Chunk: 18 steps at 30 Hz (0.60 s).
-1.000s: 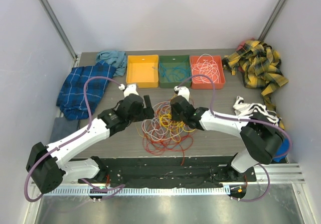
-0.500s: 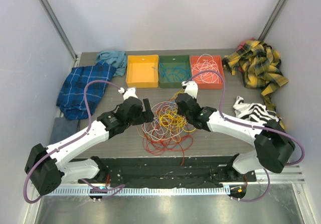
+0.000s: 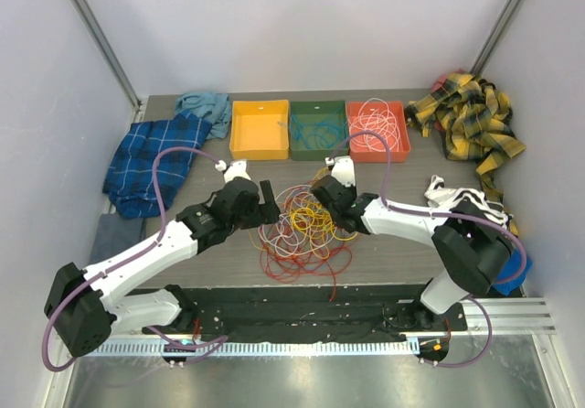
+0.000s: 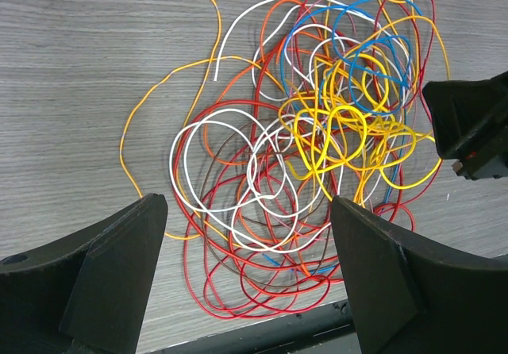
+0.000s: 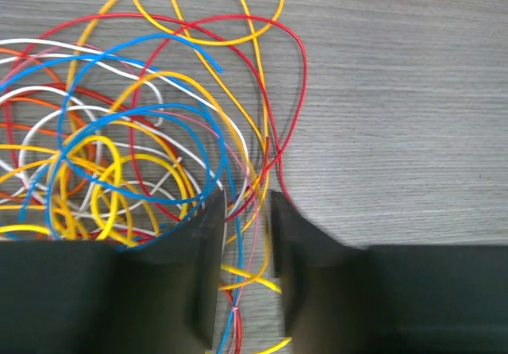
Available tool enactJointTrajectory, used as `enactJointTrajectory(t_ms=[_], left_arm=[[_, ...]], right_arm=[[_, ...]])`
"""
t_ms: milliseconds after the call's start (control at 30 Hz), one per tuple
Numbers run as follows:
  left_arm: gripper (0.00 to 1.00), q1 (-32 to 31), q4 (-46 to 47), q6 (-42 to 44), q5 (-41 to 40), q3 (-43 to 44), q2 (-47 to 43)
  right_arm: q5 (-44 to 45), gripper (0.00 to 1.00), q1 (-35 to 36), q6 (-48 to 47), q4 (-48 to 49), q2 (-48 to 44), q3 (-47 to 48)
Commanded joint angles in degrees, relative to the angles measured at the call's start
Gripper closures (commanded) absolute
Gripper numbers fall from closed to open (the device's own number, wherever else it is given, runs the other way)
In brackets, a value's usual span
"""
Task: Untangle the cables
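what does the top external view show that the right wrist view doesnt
Only top external: the empty orange plastic tray, the blue plaid cloth and the yellow plaid cloth. Only right wrist: the right pincer up close, its fingers a narrow gap apart. Both: the tangle of thin coloured cables on the grey wood-grain table.

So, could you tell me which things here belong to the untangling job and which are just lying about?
Job: cables, left gripper, right gripper, probably the trays.
Lying about: blue plaid cloth, yellow plaid cloth, striped cloth, teal cloth.
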Motion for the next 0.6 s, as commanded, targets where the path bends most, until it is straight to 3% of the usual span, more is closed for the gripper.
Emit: enactJointTrajectory(t_ms=[0, 33, 133, 367, 500, 567], left_arm=[[0.11, 0.3, 0.8, -0.5, 0.0, -0.4, -1.8], [0.11, 0.3, 0.7, -0.6, -0.1, -0.4, -2.0], [0.11, 0.2, 0.7, -0.6, -0.3, -0.5, -2.2], [0.11, 0.2, 0.5, 0.3, -1.5, 0.3, -3.9], [0.11, 0.2, 0.8, 2.3, -2.8, 1.5, -5.5], [0.11, 0.2, 1.4, 3.2, -3.3, 1.9, -6.5]], right_arm=[[2.7, 0.79, -0.7, 0.5, 0.1, -0.2, 2.3], [3.2, 0.91, -0.7, 0.5, -0.2, -1.2, 2.2], [4.4, 0.99, -0.6, 0.2, -1.8, -3.5, 3.3], [3.5, 0.99, 1.9, -6.9, -4.2, -19.6, 14.4], [3.7, 0.99, 3.9, -12.1, -11.4, -19.8, 32.3], [0.1, 0.99, 3.9, -12.2, -12.4, -20.1, 36.4]])
